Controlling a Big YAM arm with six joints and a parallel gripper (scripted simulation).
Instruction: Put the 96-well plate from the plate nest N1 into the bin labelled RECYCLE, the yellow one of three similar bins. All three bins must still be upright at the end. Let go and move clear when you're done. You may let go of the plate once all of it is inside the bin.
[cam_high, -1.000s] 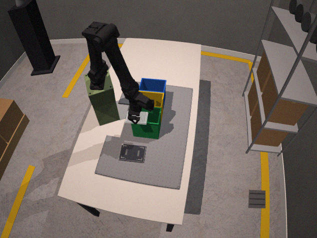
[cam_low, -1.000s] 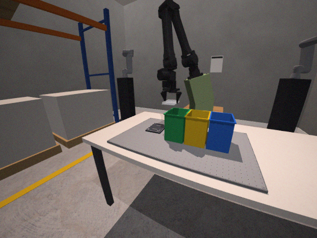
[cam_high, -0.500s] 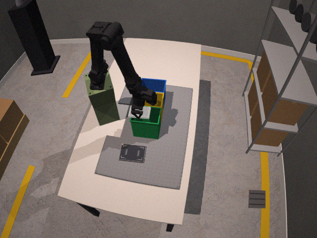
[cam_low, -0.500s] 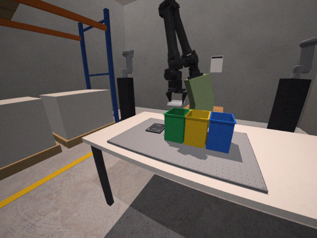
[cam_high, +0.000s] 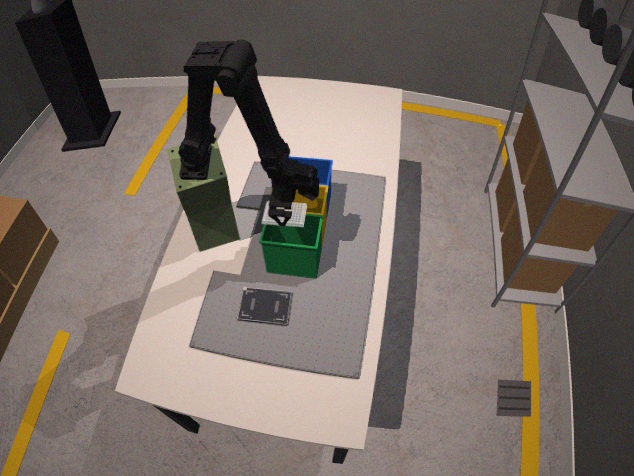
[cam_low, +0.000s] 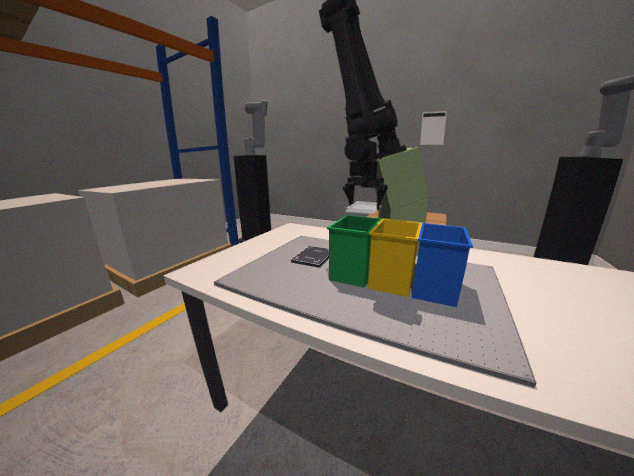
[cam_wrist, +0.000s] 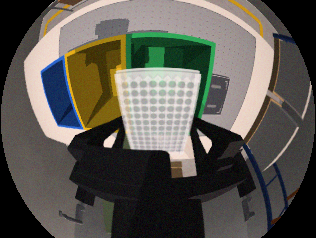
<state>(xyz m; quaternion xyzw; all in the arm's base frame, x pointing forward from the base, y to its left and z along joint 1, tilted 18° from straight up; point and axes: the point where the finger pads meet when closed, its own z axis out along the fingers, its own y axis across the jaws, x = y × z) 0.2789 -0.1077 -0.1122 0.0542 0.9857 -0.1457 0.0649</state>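
Observation:
My gripper is shut on the white 96-well plate and holds it flat in the air. The plate hangs above the bins, over the far rim of the green bin near where it meets the yellow bin. In the exterior view the plate sits above and behind the green bin, left of the yellow bin. In the wrist view the plate covers part of the green bin, with the yellow bin to its left. The dark plate nest lies empty on the mat.
The blue bin stands at the far end of the row, touching the yellow one. All three bins stand upright on the grey mat. The arm's green pedestal stands at the table's left side.

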